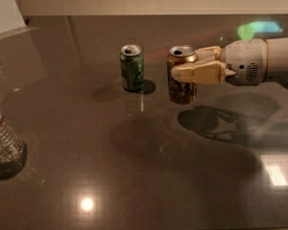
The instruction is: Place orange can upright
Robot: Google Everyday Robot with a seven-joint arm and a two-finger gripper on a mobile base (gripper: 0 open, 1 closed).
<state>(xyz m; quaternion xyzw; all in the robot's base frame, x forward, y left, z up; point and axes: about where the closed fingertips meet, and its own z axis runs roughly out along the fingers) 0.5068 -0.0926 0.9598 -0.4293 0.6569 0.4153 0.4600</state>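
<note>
The orange can (181, 91) is a coppery brown drink can with a silver top. It is upright in the middle of the dark table (134, 166), to the right of the green can (132, 67). My gripper (186, 63) reaches in from the right and is shut on the orange can's upper half, with one cream finger (197, 73) across its front. The can's shadow lies apart from its base, lower right, so the can hangs a little above the table.
A clear plastic water bottle (4, 143) stands at the left edge of the table. A pale wall runs along the table's back edge. A white sheet (5, 8) leans at the back left corner.
</note>
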